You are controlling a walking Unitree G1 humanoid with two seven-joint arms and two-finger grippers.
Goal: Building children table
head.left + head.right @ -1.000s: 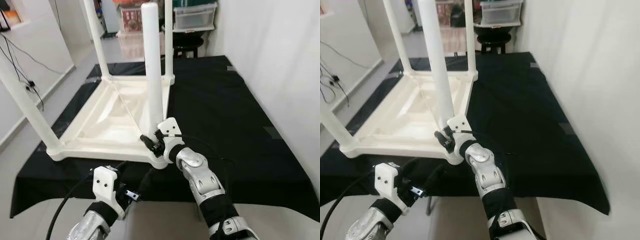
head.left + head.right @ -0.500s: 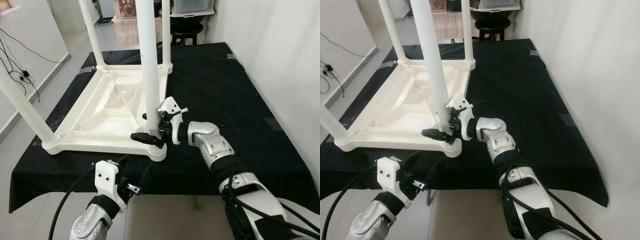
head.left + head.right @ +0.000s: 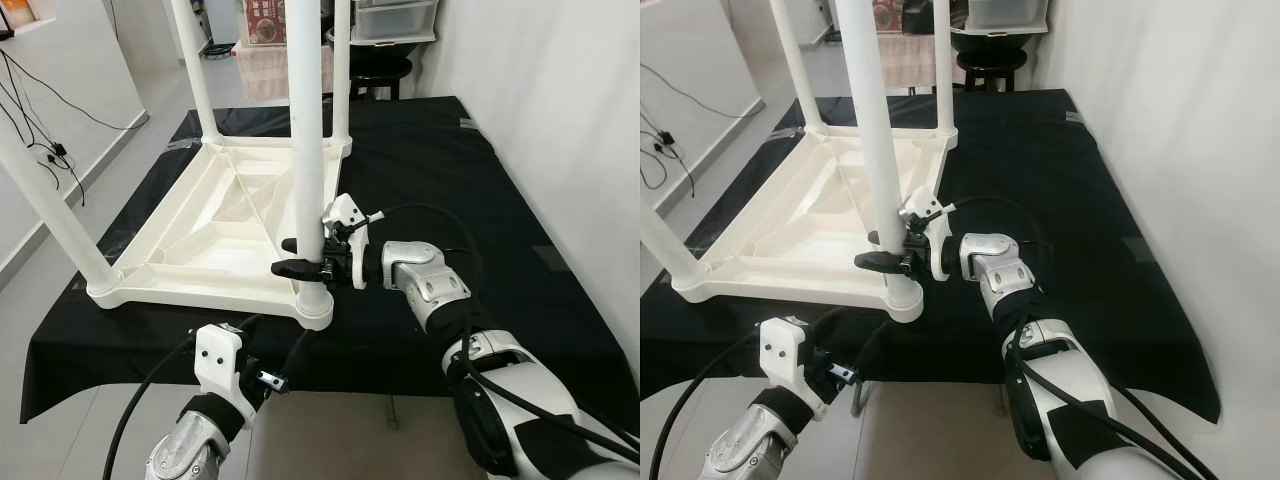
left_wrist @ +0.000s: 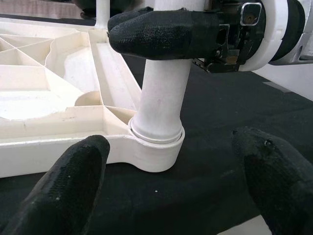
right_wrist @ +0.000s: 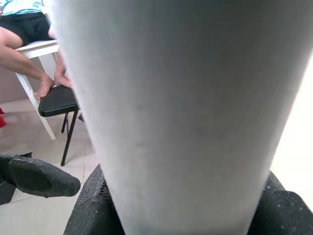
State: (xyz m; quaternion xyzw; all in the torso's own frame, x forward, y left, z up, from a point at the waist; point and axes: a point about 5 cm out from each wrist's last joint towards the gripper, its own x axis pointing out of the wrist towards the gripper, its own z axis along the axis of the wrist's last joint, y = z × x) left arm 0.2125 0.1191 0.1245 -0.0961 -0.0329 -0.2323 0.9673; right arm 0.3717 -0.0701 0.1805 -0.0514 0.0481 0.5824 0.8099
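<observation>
A: What has changed since a second ago?

B: The right gripper has been turned from a near-upright hold at the corner to a level one. Its black fingers are now laid sideways around the nearest table leg, a little above the corner socket. Some shift of the whole scene is owed to the camera.

A: How are the fingers set?

B: The right fingers are clamped on the leg, one on each side of it; in the right wrist view the white tube is seen pressed between the two pads. The left gripper is held low, short of the black-covered platform's near edge, with its fingers spread wide and nothing between them.

A: Where is the children's table?

B: The white table is laid upside down on the black cloth, with its legs pointing up. The gripped leg is seated in the corner nearest the robot.

A: Anything else?

B: A person's bare feet resting on a dark stool can be made out in the right wrist view.
</observation>
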